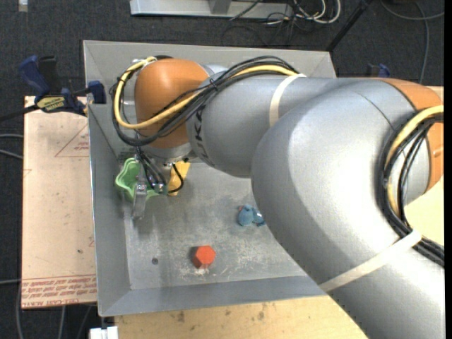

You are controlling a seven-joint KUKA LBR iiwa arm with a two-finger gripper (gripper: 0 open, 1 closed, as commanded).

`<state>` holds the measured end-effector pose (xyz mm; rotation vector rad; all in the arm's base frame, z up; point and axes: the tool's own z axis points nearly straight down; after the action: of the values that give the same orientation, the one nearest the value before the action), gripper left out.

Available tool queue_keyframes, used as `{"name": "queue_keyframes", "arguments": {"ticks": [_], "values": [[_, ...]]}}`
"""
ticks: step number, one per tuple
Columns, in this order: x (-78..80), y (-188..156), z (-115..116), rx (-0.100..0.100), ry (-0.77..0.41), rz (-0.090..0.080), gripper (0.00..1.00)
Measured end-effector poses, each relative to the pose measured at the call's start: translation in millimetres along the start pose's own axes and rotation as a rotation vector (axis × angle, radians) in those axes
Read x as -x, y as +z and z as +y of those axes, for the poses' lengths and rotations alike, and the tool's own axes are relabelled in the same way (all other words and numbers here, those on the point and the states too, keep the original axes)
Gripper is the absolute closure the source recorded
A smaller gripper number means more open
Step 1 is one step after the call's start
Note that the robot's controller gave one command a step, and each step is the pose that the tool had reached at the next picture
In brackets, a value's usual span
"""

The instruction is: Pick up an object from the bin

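Dark carpeted floor (49, 20) is surrounding a grey metal bin (107, 260), with loose cables (311, 6) lying on the carpet beyond its far rim. The grey arm (318, 154) is reaching in from the right and is covering most of the bin's right half. Its wrist, which is wearing an orange cover (166, 90) and carrying looped yellow and black cables (159, 119), is hanging over the far left part of the bin.

The gripper (141, 193) is pointing down at the bin's left side, close to the left wall. It is standing directly beside a crumpled bright green thing (127, 175), which is lying against that wall and is partly hidden by the wrist. Whether the gripper is released, clenched or grasping the green thing cannot be told, since the wrist and its cables are blocking the view.

A small yellow thing (181, 169) is lying just to the right of the gripper, half under the wrist. A small pale blue thing (247, 216) is resting on the bin floor near the middle, at the edge of the arm. A red block (203, 256) is sitting well apart from the gripper, near the front wall.
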<state>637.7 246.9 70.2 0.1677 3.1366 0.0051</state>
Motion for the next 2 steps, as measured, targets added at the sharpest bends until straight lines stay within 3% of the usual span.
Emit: {"name": "queue_keyframes", "arguments": {"ticks": [1,2], "values": [[1.9,-2,-2,0.0,0.003,-0.003,1.0],[-8.0,-125,-4,0.002,-0.049,-0.01,1.0]]}}
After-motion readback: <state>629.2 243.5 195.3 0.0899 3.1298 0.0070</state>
